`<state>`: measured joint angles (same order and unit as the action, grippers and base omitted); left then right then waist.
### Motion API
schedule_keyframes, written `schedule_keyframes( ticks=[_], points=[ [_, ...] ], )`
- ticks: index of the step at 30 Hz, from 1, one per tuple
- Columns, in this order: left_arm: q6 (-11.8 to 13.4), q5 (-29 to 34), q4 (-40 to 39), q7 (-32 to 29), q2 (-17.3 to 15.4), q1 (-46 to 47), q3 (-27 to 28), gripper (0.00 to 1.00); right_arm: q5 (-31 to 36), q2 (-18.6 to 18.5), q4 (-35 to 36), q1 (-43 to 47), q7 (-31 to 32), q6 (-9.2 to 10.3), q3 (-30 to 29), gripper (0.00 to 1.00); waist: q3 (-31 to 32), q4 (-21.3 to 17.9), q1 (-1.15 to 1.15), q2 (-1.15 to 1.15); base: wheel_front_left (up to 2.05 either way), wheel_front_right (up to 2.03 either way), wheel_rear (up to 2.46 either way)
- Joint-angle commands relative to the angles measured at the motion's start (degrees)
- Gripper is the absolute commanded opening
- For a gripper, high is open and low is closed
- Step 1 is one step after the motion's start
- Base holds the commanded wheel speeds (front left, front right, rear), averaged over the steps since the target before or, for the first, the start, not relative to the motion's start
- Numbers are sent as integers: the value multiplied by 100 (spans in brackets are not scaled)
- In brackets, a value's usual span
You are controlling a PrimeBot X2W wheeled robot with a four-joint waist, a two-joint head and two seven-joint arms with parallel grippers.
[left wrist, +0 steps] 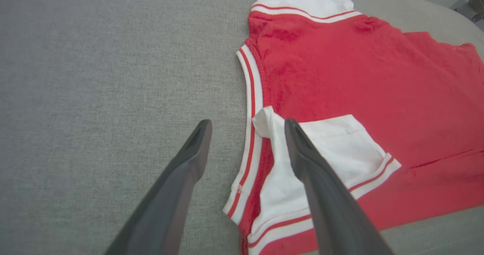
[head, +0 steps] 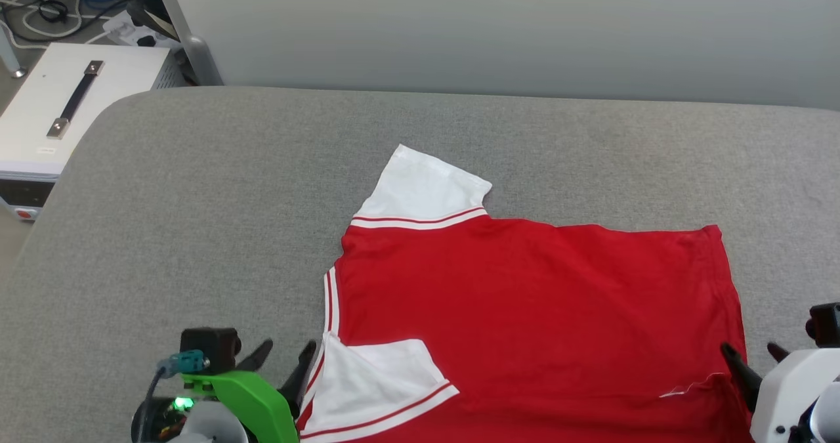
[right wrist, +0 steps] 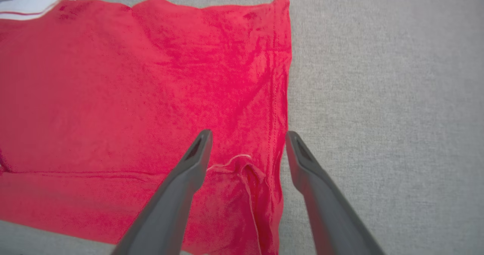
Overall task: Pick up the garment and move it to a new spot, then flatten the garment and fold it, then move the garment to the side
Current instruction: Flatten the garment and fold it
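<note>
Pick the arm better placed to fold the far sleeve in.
Left, probably: left gripper, jaws open, sits at the garment's sleeve end, nearer the far sleeve; right gripper is by the hem.

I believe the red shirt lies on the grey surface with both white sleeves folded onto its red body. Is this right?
Not quite. Only the near sleeve is folded onto the garment; the far sleeve lies spread out on the grey surface, as the head view shows.
</note>
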<state>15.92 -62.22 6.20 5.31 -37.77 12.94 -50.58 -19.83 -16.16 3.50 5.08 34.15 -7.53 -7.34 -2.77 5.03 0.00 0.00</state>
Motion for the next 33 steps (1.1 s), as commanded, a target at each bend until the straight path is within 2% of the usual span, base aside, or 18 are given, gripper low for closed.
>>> schedule_keyframes(
  ticks=[1, 6, 9, 11, 17, 25, 30, 33],
  points=[
    [29, 134, -67, 228, -20, 145, 92, 100, -61, -15, 119, -113, -241, 4, 43, 100, 112, 5, 0, 0, 0, 0, 0],
    [65, 708, -263, 887, 61, 196, 352, 100, -120, 12, 441, -145, -1471, 4, 196, 100, 169, -22, 0, 0, 0, 0, 0],
    [60, 1036, -414, 960, 312, 107, 774, 100, -86, 116, 462, -106, -2137, 4, 298, 100, 148, -40, 0, 0, 0, 0, 0],
    [2, 1443, -603, 964, 549, -30, 1250, 100, -43, 202, 451, -82, -2567, 4, 339, 100, 118, -53, 0, 0, 0, 0, 0],
    [-541, 2624, -856, 967, 1209, -632, 2424, 100, 119, 432, 309, -139, -3523, 4, 465, 100, -49, -178, 0, 0, 0, 0, 0],
    [-1341, 3403, -508, 968, 1729, -700, 3107, 100, 269, 676, 197, -357, -4022, 4, 569, 100, -440, -435, 0, 0, 0, 0, 0],
    [-1782, 3624, -92, 942, 1707, -165, 3079, 100, 320, 721, 199, -532, -4034, 4, 655, 100, -812, -618, 0, 0, 0, 0, 0],
    [-2007, 3634, 221, 485, 1567, 515, 2951, 100, 360, 739, 259, -655, -3999, 4, 695, 100, -1057, -725, 0, 0, 0, 0, 0]
  ],
)
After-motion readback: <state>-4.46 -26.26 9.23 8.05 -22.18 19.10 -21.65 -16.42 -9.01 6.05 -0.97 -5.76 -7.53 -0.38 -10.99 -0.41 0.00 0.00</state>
